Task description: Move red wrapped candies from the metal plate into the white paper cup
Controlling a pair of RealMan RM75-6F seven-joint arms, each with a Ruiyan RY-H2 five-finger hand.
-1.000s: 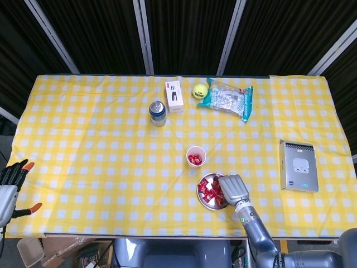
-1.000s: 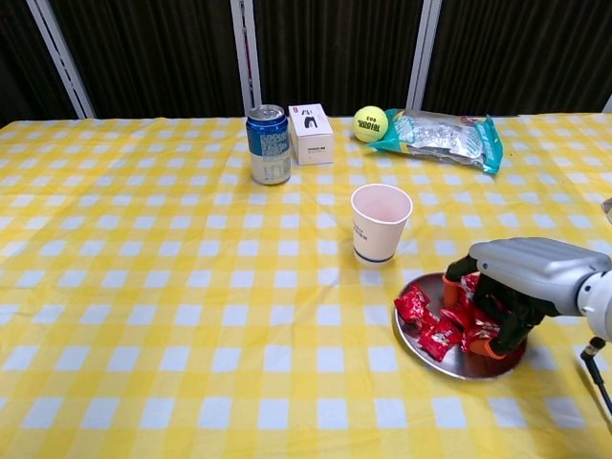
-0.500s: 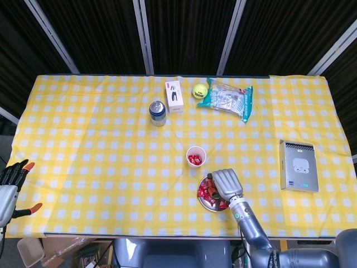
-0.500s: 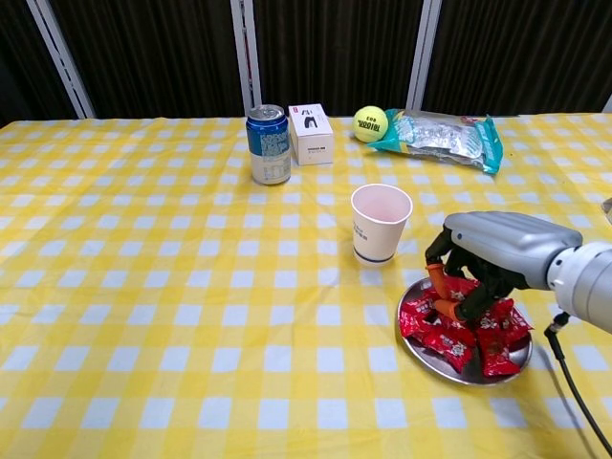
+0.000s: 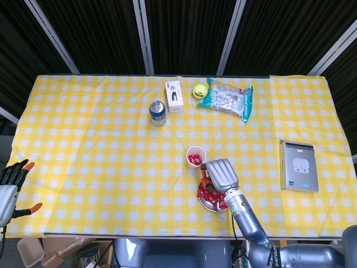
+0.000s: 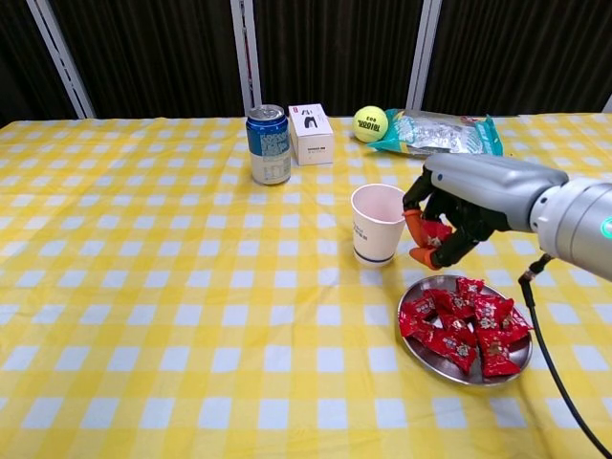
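the left robot hand [image 5: 11, 187] is cut by the head view's lower left edge. the right robot hand [image 6: 457, 215] hides most of the candy [image 6: 432, 229] it pinches.

So the right robot hand [image 6: 449, 222] hangs above the desk [image 6: 143, 316], holding a candy [image 6: 426, 229] up off the metal plate [image 6: 421, 350]. The plate sits right below and a bit nearer the robot than that robot hand, with the rest of the candies [image 6: 464, 323] piled in it. The paper cup [image 6: 380, 223] is just beside the robot hand on its left, a few candies in it. Farther back and left of the robot hand are the can [image 6: 269, 144] and small box [image 6: 312, 133] side by side; straight behind it, the ball [image 6: 370, 123] touches the snack bag [image 6: 442, 135]. Well off to its right lies a flat boxed device [image 5: 298, 165]. The left robot hand [image 5: 11, 181] is way off at the desk's left edge.
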